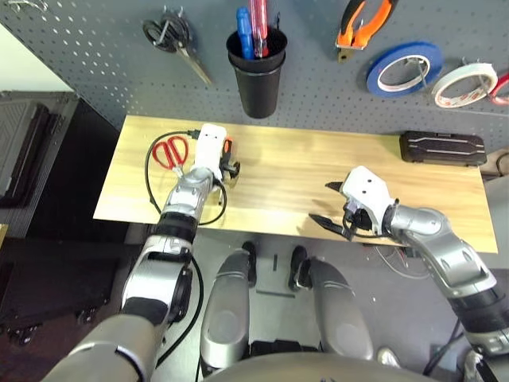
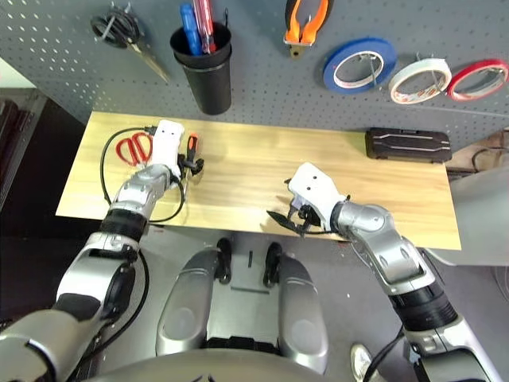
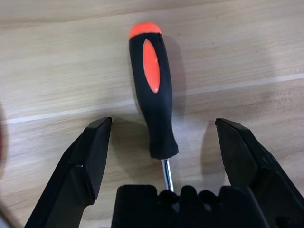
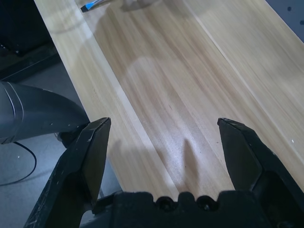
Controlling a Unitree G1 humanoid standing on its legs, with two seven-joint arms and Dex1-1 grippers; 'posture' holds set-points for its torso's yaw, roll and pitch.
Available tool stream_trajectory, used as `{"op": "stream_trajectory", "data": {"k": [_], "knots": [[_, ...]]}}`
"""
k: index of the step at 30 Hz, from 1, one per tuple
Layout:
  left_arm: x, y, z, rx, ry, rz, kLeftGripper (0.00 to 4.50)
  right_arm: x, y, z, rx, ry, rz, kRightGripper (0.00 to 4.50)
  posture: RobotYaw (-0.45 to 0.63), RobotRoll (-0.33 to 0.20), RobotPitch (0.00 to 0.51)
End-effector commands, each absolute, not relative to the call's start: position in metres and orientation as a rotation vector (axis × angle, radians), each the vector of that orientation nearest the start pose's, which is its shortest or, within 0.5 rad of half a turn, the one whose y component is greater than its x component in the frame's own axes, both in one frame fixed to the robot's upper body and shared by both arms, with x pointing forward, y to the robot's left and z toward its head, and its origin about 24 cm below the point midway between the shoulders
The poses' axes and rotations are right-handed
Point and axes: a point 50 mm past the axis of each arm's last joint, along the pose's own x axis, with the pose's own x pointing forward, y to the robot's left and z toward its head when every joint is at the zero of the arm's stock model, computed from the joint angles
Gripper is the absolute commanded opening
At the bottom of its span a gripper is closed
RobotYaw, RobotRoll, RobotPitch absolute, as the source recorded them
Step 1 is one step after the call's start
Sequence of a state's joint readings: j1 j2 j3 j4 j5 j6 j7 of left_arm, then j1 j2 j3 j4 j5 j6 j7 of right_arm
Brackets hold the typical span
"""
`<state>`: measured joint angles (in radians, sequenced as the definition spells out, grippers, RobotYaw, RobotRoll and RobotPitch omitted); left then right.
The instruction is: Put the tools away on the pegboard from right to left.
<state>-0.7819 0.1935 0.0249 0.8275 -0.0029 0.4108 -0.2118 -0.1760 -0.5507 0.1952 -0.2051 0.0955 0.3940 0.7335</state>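
**Left gripper lines up over the screwdriver; pliers and white tape already hung**

The left gripper (image 3: 164, 142) hangs over the thin screwdriver with the orange-and-black handle (image 3: 153, 90), which lies flat on the pale wooden tabletop (image 1: 318, 171). Its two black fingers (image 3: 90, 156) stand wide apart, one on each side of the handle and touching neither side, so the tool is framed for a pinch across its width but not yet held. The metal shaft runs back under the gripper's base, the orange cap pointing away, which suits a grasp near the handle's lower end.

Just beside the screwdriver, towards the table's left end, lie the red-handled scissors (image 1: 170, 151), with the left gripper's own black cable arching above them.

On the dark grey perforated pegboard (image 1: 95, 48) the orange-and-black-handled pliers (image 1: 362, 22) hang from a hook, and the white tape roll (image 1: 464, 84) sits on its peg between a blue roll (image 1: 404, 68) and a red one (image 2: 477, 79). A black cup (image 1: 256, 72) holds blue and red-handled drivers, and black-handled scissors (image 1: 171, 38) hang further left. Going right to left, the screwdriver appears to be the next tool due, probably for the cup.

The right gripper (image 1: 334, 203) hovers low over bare wood near the table's front edge, its fingers spread and empty, well apart from a black case (image 1: 442, 148) at the right end.
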Motion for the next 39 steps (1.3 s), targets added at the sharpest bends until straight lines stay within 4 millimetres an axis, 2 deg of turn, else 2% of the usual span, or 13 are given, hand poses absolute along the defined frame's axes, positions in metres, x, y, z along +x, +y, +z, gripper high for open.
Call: {"op": "stream_trajectory", "data": {"k": [1,3,5,6,8,9,11,15,20,24,30,39], "knots": [[0.371,0.156,0.042,0.125,0.576,-0.203,4.10,0.253,-0.157,0.081,-0.447,0.279,0.905,4.50,0.04,0.000,0.413],[0.371,0.157,0.040,0.129,0.590,-0.194,3.54,0.253,-0.157,0.082,-0.449,0.280,0.906,4.50,0.04,0.000,0.413],[0.371,0.159,0.039,0.125,0.597,-0.183,2.67,0.253,-0.158,0.082,-0.452,0.280,0.907,4.50,0.04,0.000,0.414],[0.371,0.160,0.038,0.125,0.600,-0.179,2.43,0.253,-0.159,0.082,-0.454,0.281,0.908,4.50,0.04,0.000,0.414],[0.370,0.162,0.037,0.129,0.604,-0.173,1.74,0.254,-0.159,0.082,-0.456,0.280,0.910,4.50,0.05,0.000,0.414],[0.370,0.162,0.036,0.130,0.604,-0.172,1.24,0.254,-0.159,0.082,-0.457,0.280,0.911,4.50,0.05,0.000,0.414],[0.369,0.163,0.036,0.125,0.604,-0.169,0.60,0.255,-0.159,0.082,-0.459,0.279,0.913,4.50,0.05,0.000,0.413],[0.371,0.163,0.042,0.102,0.567,-0.161,0.56,0.257,-0.157,0.082,-0.470,0.272,0.926,4.50,0.07,0.000,0.408],[0.366,0.164,0.064,0.028,0.452,-0.152,0.56,0.262,-0.155,0.082,-0.479,0.253,0.936,4.50,0.09,0.000,0.394],[0.343,0.168,0.085,0.001,0.309,-0.115,0.56,0.269,-0.153,0.084,-0.460,0.235,0.936,4.50,0.12,0.000,0.378],[0.311,0.177,0.103,-0.004,0.244,-0.107,0.56,0.279,-0.154,0.086,-0.433,0.191,0.944,4.50,0.19,0.000,0.349],[0.267,0.188,0.140,-0.035,0.013,-0.102,0.56,0.291,-0.163,0.097,-0.358,-0.020,0.953,4.50,0.28,0.000,0.290]]}}
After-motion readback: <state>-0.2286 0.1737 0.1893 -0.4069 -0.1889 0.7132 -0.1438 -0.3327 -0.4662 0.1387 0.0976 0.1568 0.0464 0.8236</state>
